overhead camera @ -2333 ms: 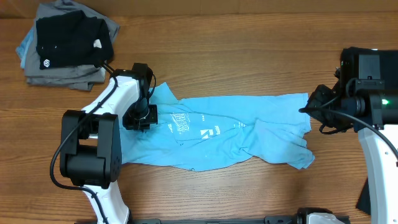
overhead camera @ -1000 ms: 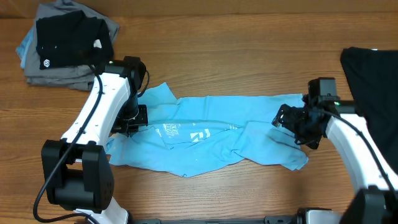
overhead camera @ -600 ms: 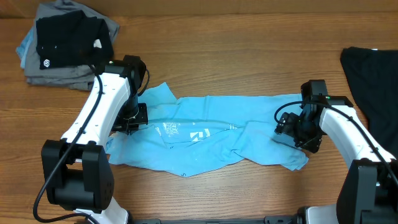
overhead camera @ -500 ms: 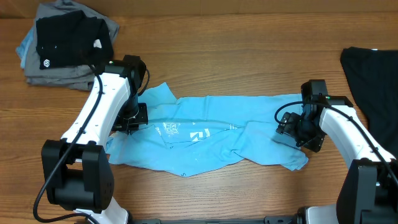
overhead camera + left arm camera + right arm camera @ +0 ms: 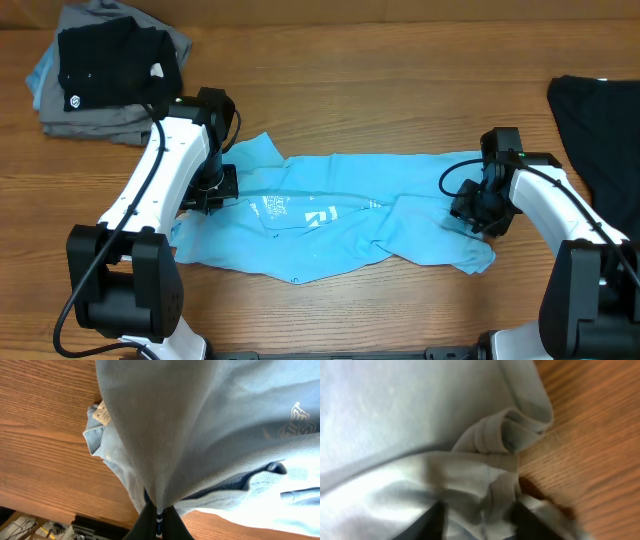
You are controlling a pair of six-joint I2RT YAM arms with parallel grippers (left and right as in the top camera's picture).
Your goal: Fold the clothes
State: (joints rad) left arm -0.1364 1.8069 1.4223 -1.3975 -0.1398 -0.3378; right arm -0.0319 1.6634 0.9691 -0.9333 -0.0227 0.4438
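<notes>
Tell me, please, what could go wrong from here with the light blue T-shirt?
1. The right gripper straddles a bunched, layered hem; it may catch only some layers, so the edge could lift unevenly.
2. The left gripper pinches only a thin fold of the T-shirt; this could slip out under a pull.
3. The T-shirt lies twisted and wrinkled in its middle, so a fold made now would likely keep creases.

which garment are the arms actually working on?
The light blue T-shirt spread mid-table: left gripper pinches one end, right gripper sits on the other. The black shirt on the grey pile lies apart, top left.
</notes>
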